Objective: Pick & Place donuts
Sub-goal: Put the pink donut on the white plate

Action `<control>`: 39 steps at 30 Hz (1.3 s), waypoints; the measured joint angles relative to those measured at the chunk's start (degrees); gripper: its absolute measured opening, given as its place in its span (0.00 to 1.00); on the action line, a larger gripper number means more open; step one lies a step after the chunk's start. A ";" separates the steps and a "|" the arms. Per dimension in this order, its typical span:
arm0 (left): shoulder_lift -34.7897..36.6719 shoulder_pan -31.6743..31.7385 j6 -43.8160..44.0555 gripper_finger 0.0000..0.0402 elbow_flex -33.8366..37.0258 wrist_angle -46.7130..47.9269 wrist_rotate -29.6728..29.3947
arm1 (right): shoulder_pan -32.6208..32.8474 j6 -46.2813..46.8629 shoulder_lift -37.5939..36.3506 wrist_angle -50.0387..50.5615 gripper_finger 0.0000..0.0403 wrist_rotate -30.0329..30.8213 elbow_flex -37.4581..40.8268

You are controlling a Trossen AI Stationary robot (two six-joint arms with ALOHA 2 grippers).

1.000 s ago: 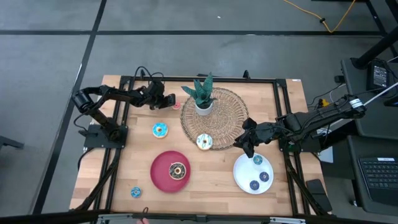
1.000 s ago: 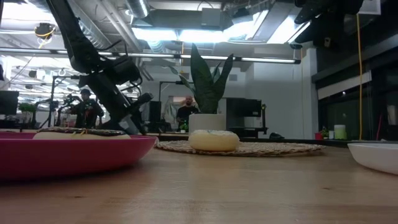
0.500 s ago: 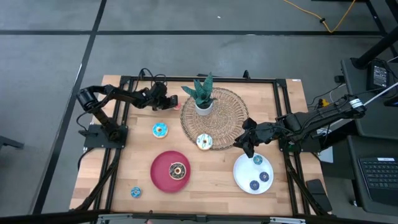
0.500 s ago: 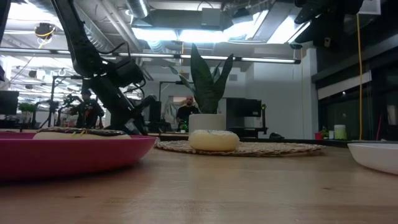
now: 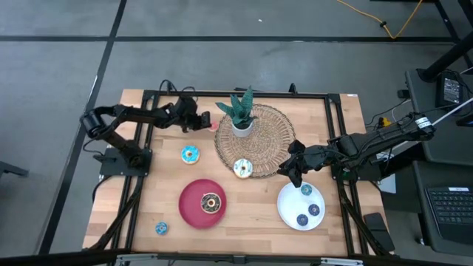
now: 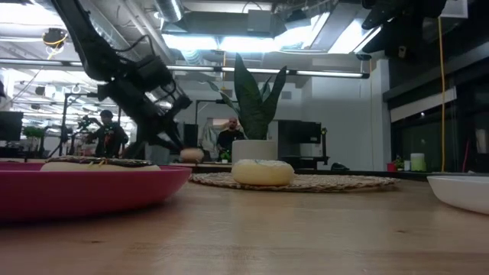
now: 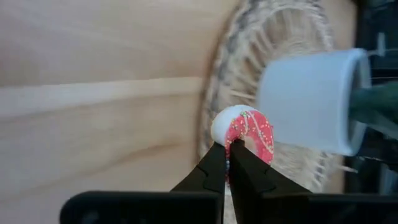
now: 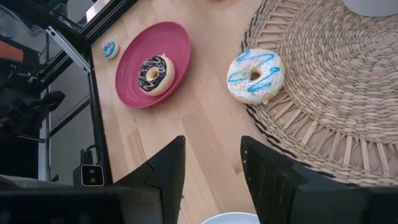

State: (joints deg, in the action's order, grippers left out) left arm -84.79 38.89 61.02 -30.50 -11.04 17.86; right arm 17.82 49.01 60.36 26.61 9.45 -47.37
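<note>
My left gripper [image 5: 204, 121] is at the table's far left, beside the woven mat [image 5: 267, 148], shut on a small red-iced donut [image 7: 247, 129]. That donut also shows in the low view [image 6: 191, 155]. My right gripper [image 5: 293, 167] waits open and empty between the mat and the white plate [image 5: 284, 208]. A light-blue iced donut [image 5: 190, 154] lies flat on the wood. A cream-white donut [image 5: 242, 168] rests on the mat's near edge. A chocolate donut [image 5: 211, 202] lies on the red plate [image 5: 191, 210]. My left gripper pinches the small red donut's rim [image 7: 231, 139] between its two fingertips [image 7: 214, 163]. The fingers slant down from the table's left side. The donut stands on edge at the free ends of the fingers, beside the mat's rim. I cannot tell whether it is clear of the table.
A potted plant [image 5: 240, 114] stands on the mat's far part, close to my left gripper. Three small donuts [image 5: 306, 191] lie on the white plate. A small blue donut [image 5: 161, 228] lies near the front left corner. People stand in the room behind the table.
My left gripper has risen a little and tipped, staying by the mat's left rim. The small red donut now shows below its fingertips in the low view, where it did not show before.
</note>
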 joint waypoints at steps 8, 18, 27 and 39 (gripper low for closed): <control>12.60 -1.67 0.63 0.01 -0.07 9.26 1.54 | -0.01 0.00 0.00 0.00 0.39 -0.01 0.02; 27.28 -9.49 4.75 0.01 -0.09 20.09 0.56 | -0.01 0.00 0.00 0.00 0.39 0.00 0.02; 33.08 -23.25 17.71 0.01 -0.09 18.80 -7.62 | 0.00 0.00 0.00 0.00 0.39 0.00 0.02; 29.70 -40.44 26.57 0.00 -9.29 18.60 -24.78 | 0.00 0.00 0.00 0.00 0.39 0.00 0.02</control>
State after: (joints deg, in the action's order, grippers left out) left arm -55.09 -1.55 87.59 -39.79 7.56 -6.92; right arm 17.82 49.01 60.36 26.61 9.45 -47.35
